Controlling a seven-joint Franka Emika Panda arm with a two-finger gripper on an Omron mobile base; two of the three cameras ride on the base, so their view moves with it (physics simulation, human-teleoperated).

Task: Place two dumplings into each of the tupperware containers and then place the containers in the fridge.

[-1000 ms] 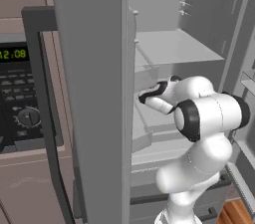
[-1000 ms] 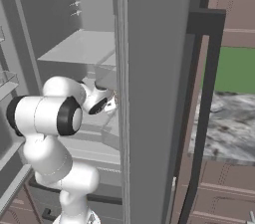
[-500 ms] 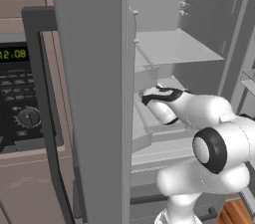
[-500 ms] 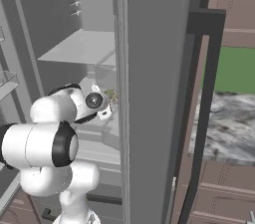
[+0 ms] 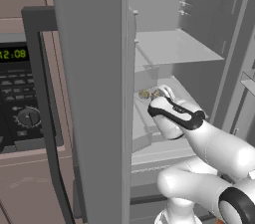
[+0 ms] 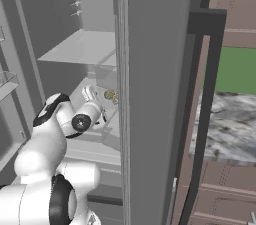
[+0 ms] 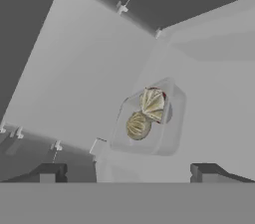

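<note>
**Container on the fridge shelf, gripper clear of it**

Standing behind the arm, I look leftmost to the black oven panel, whose green digits seem to read 12:08, though the first figure is cut by the frame edge (no other writing is legible anywhere). Next comes the open fridge, its grey door edge upright in front of me, pale shelves behind it.

Compared with a second ago, the arm has swung lower and its forearm now reaches up into the middle compartment; the wrist sits farther from the tray, and the jaws have spread.

On the middle shelf lies a tupperware container, a shallow translucent grey tray, with two dumplings inside it, touching each other. From the left base camera they peek out just beyond the hand.

The gripper hangs near the tray with its two dark fingertips spread wide and nothing between them; it touches neither tray nor dumplings.

Far right, in the right base camera, a marbled counter lies past the fridge door.
</note>
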